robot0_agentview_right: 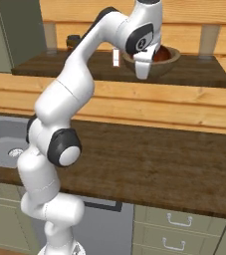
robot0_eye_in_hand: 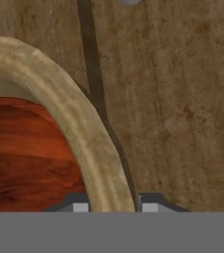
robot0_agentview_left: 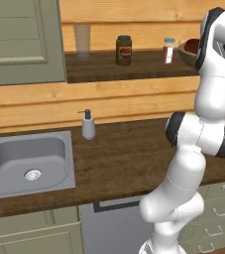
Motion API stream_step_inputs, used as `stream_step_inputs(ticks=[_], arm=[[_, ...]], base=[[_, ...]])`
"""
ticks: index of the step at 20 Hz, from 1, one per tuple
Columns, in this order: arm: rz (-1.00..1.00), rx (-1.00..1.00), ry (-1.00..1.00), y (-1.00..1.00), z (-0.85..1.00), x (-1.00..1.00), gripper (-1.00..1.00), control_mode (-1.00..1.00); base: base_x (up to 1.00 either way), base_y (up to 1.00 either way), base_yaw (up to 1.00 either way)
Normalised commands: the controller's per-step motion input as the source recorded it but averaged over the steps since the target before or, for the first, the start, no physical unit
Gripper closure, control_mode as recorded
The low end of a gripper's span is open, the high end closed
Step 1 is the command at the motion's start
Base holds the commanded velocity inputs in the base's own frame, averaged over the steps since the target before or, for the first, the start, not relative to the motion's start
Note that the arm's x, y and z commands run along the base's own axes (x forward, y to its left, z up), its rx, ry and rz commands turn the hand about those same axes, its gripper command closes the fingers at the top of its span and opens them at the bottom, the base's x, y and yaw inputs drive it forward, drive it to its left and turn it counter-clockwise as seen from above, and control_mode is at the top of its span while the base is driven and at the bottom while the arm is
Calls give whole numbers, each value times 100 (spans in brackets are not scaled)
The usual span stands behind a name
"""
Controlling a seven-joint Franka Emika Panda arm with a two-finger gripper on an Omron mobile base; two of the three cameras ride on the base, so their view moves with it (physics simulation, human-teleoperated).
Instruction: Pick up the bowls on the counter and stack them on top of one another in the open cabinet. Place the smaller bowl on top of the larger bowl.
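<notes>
Up in the open cabinet (robot0_agentview_right: pixel 194 74), the small reddish-brown bowl (robot0_eye_in_hand: pixel 24 153) sits inside the wide tan bowl (robot0_eye_in_hand: pixel 79 128); the tool (robot0_eye_in_hand: pixel 114 205) straddles the tan rim, fingers spread either side.

My fingers (robot0_eye_in_hand: pixel 81 206) straddle the rim of the larger bowl (robot0_eye_in_hand: pixel 79 123), one inside, one outside. The smaller bowl (robot0_eye_in_hand: pixel 24 153) sits inside it, on the open cabinet (robot0_agentview_right: pixel 199 74) shelf above the counter (robot0_agentview_right: pixel 174 159). Left along the shelf stand a jar (robot0_agentview_left: pixel 124 50) and a glass (robot0_agentview_left: pixel 82 40). The sink (robot0_agentview_left: pixel 27 161) lies at the counter's left end, a soap dispenser (robot0_agentview_left: pixel 88 125) just behind its right corner.
</notes>
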Motion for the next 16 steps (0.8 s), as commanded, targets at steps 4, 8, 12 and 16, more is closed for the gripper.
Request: stream_step_inputs(ticks=[4, 8, 12, 16], arm=[[-1, 0, 0, 0, 0, 58, 100, -100], [-3, 0, 0, 0, -6, 59, 100, -100], [-3, 0, 0, 0, -24, 36, 100, -100], [-1, 0, 2, -6, -14, 16, 100, -100]], base=[[0, 0, 0], [0, 0, 0], [0, 0, 0], [0, 0, 0]])
